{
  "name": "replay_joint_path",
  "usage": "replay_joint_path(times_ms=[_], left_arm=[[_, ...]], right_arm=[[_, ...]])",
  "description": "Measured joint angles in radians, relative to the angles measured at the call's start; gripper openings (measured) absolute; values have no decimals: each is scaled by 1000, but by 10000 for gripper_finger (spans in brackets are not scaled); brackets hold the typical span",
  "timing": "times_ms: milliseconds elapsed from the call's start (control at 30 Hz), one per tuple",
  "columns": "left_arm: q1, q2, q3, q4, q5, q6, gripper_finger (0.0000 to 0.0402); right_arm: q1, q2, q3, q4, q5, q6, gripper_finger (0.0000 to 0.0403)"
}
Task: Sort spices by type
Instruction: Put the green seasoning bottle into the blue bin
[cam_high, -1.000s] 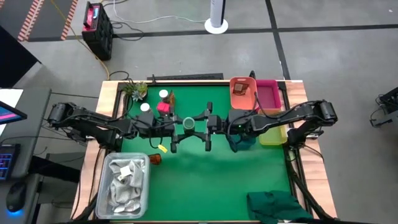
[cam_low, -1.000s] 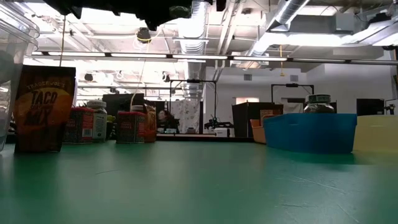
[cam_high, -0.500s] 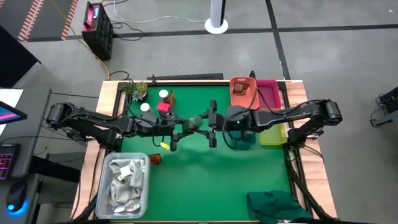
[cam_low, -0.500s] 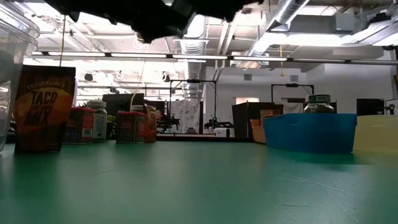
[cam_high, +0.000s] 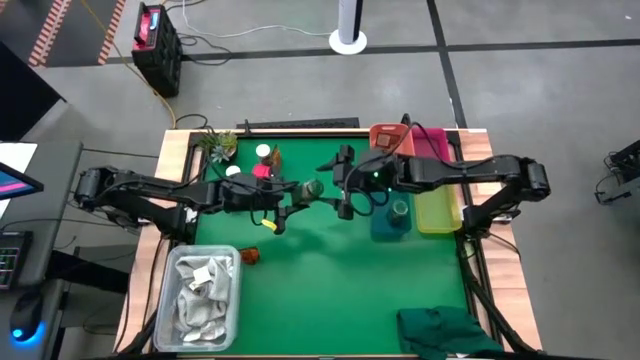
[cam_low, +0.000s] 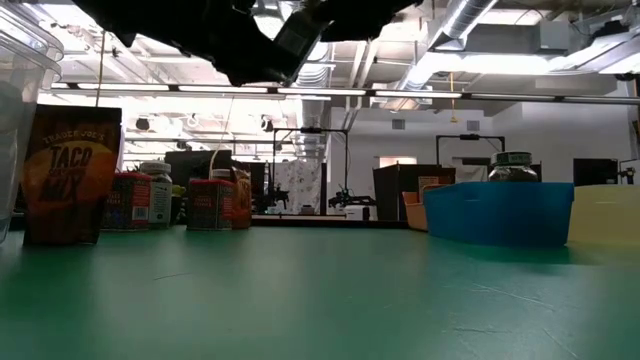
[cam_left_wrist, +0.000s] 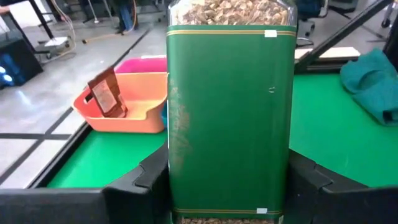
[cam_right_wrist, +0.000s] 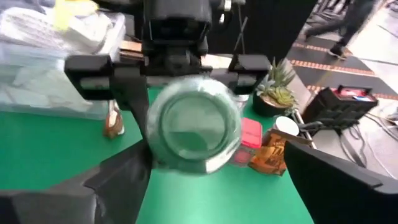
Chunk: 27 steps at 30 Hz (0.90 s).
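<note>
Since the earlier frame the right gripper (cam_high: 338, 183) has let go of the green tin (cam_high: 313, 188) and drawn back a little toward the table's far edge, its fingers now spread wide just beside the tin's cap; a second ago both grippers met over it at mid-table. The tin now sits a little farther toward the far edge.

At the left near corner a clear bin (cam_high: 203, 293) holds white rags. An orange-brown taco mix pouch stands just beside its right far corner. Near the far left corner stand a small plant (cam_high: 219, 144), two white-capped jars (cam_high: 263, 152) and a pink-red box (cam_high: 262, 171).

The left gripper (cam_high: 292, 192) reaches in from the left and is clamped on the tin, holding it in the air above the mat; its wrist view shows the fingers (cam_left_wrist: 140, 182) pressed on both sides of the green label.

Toward the right edge sit an orange bin (cam_high: 389, 141) with a brown packet, a pink bin (cam_high: 434, 150), a blue bin (cam_high: 391, 222) with a jar and a yellow bin (cam_high: 440, 212). A green cloth (cam_high: 445, 331) lies at the near right corner.
</note>
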Motion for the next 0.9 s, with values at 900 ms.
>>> replay_joint_path(times_ms=[900], left_arm=[[10, 1, 0, -30, 3, -32, 192]], right_arm=[[-17, 205, 245, -170, -84, -10, 371]])
